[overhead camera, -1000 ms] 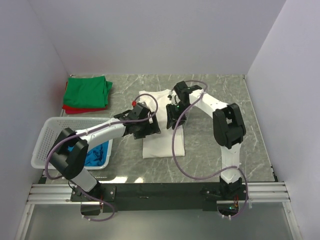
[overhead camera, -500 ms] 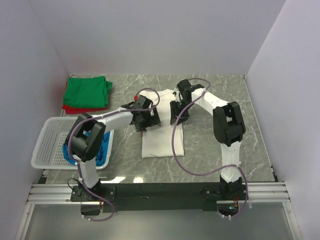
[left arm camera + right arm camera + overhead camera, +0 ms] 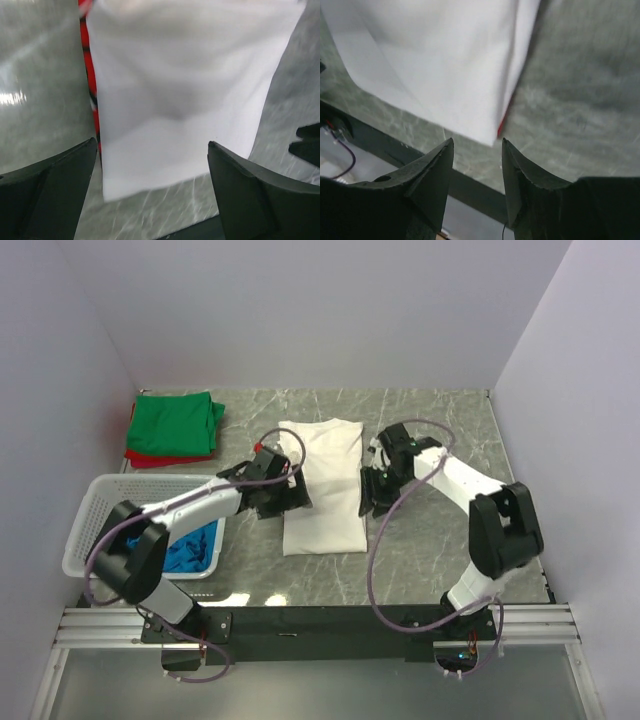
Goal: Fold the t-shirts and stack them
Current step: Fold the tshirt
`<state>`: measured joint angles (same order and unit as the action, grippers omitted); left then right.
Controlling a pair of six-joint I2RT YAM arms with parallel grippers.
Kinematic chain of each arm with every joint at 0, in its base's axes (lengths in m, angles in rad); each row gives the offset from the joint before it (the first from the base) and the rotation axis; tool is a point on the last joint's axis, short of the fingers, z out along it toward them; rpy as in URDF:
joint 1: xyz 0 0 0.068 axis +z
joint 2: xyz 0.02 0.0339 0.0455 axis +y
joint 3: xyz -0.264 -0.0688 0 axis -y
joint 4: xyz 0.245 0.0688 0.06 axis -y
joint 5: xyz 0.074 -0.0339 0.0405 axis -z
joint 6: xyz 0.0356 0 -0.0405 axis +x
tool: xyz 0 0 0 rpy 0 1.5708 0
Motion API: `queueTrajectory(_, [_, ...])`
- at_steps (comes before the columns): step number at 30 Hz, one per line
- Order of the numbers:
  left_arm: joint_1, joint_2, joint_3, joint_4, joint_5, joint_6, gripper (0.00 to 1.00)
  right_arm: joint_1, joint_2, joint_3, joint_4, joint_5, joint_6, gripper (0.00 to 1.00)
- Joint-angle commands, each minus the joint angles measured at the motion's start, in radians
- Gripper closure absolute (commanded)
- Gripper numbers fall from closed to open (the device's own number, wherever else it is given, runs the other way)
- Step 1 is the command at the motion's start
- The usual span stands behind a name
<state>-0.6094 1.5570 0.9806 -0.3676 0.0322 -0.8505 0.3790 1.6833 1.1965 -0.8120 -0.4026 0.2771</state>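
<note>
Fingers (image 3: 55, 175) of the left gripper (image 3: 152, 147) gape wide above the folded white t-shirt (image 3: 322, 480); the right gripper (image 3: 477, 144) holds its own slightly apart (both empty).

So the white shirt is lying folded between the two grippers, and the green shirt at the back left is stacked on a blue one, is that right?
Not quite: the green shirt sits on a red shirt, not a blue one, as the top external view shows. The white shirt does lie folded between the left gripper and right gripper.
</note>
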Motion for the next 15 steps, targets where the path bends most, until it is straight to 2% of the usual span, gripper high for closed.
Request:
queueTrajectory(1, [-0.052, -0.116, -0.107, -0.007, 0.026, 0.002, 0.03, 0.001, -0.097, -0.122, 0.045, -0.016, 0.022, 0.49])
queueTrajectory(7, [-0.142, -0.176, -0.232, 0.018, 0.032, -0.065, 0.07, 0.008, -0.181, -0.305, 0.119, -0.031, 0.054, 0.48])
queueTrajectory(15, [-0.217, -0.222, -0.292, 0.004, -0.029, -0.162, 0.07, 0.006, -0.169, -0.354, 0.197, -0.067, 0.057, 0.48])
